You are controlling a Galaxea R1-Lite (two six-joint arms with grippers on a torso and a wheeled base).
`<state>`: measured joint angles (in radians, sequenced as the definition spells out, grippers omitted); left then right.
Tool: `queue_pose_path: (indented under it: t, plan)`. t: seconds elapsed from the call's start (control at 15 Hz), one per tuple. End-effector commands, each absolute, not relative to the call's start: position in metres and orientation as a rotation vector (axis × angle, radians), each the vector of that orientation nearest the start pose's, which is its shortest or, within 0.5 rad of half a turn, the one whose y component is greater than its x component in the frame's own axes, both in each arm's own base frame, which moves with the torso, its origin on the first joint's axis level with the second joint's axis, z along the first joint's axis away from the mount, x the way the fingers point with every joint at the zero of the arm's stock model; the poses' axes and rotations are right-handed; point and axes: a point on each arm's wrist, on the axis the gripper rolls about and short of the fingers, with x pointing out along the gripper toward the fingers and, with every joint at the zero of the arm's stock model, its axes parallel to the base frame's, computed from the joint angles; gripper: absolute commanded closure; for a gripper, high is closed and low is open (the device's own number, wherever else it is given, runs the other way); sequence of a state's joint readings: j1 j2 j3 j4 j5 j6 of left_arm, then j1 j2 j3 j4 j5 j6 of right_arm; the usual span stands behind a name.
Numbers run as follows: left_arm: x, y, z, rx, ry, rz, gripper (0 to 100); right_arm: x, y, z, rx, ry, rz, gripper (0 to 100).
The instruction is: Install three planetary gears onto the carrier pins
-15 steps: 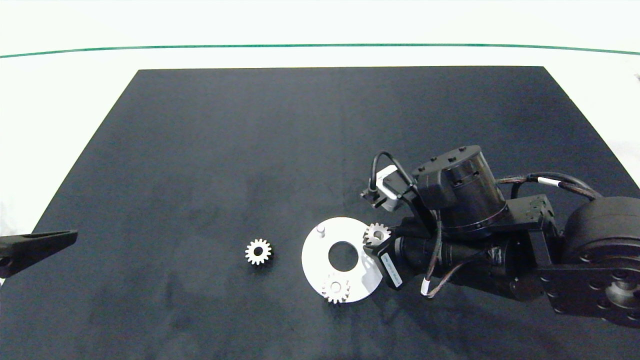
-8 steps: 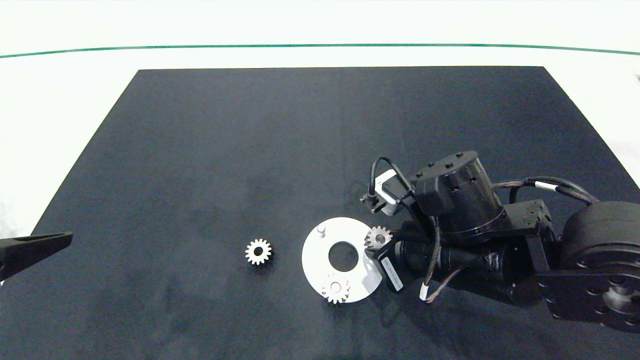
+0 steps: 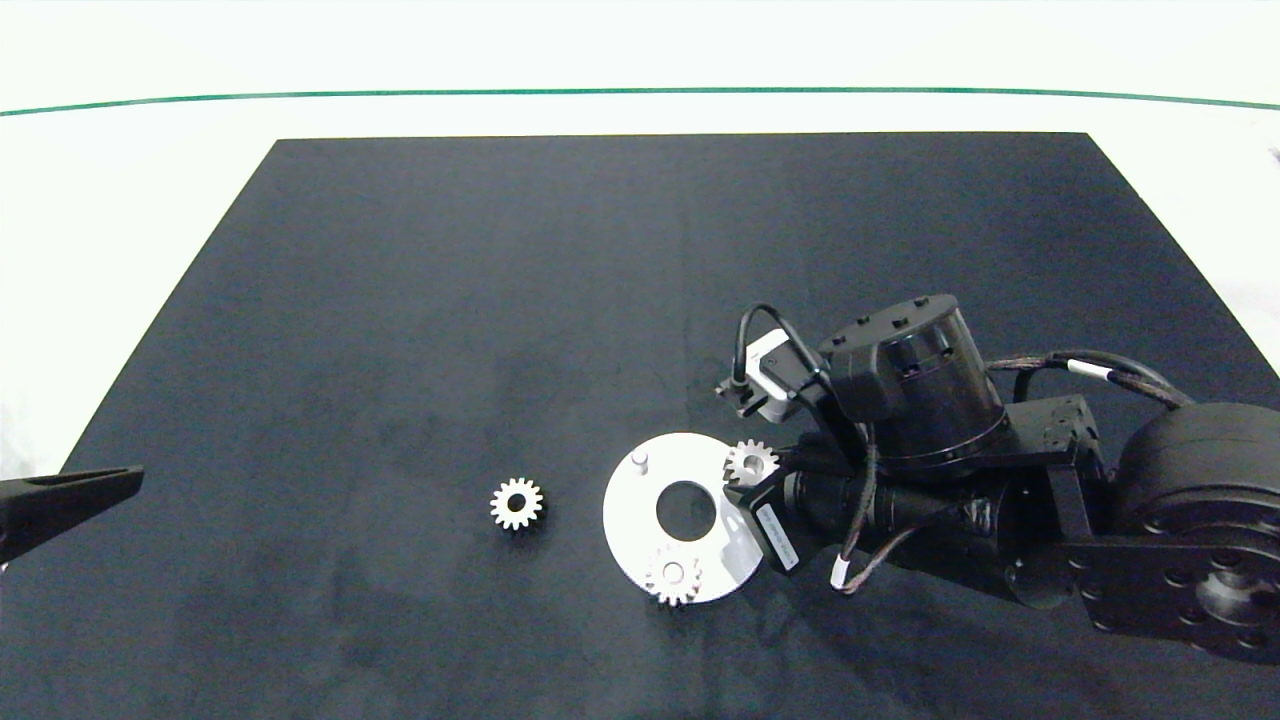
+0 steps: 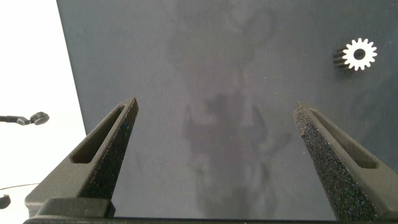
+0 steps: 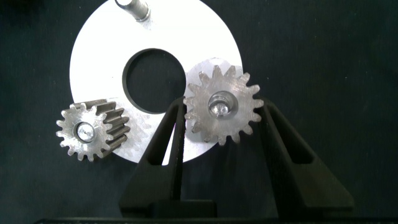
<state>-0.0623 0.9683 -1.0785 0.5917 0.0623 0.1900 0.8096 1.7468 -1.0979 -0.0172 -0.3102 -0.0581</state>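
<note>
Dark mat (image 3: 400,300) lies bare around loose gear (image 3: 517,503).

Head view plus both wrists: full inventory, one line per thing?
gears: 3, silver-grey. One loose on the mat, left of the disc; one on the disc's near pin; one above the pin at the disc's right edge, between the right claw's fingers.
disc: 1, white, big centre hole, flat on the mat.
pins: 3, light grey, on the disc; one bare, one inside a gear bore, one under the held gear.
mat: 1, black, covers most of the table.
table: 1, white, green line along the far side.
right claw: 1, dark, at the disc's right edge, fingers flanking that gear.
left claw: 1, dark, open, at the mat's left edge, holds nothing.
</note>
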Motion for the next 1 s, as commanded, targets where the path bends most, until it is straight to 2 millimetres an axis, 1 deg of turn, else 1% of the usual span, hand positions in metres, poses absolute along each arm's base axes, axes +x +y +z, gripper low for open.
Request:
queue_pose_path:
  t: [0.07,0.53,0.73,0.8,1.0]
  plan:
    - [0.0858,-0.0044,0.2933,0.220,0.484,-0.051,0,0.2242,0.2255,0.1841,-0.405,0.546,0.497,72]
    - [0.0863,-0.0045,0.2931,0.220,0.485,-0.053,0,0.2221,0.2225,0.1788,-0.413,0.561,0.493,72]
    - [0.0867,-0.0047,0.2930,0.219,0.486,-0.054,0,0.2227,0.2205,0.1814,-0.396,0.549,0.487,72]
    - [0.0872,-0.0048,0.2925,0.219,0.489,-0.056,0,0.2229,0.2207,0.1806,-0.391,0.549,0.490,0]
    - [0.0886,-0.0049,0.2926,0.216,0.491,-0.055,0,0.2217,0.2259,0.1813,-0.410,0.519,0.447,0]
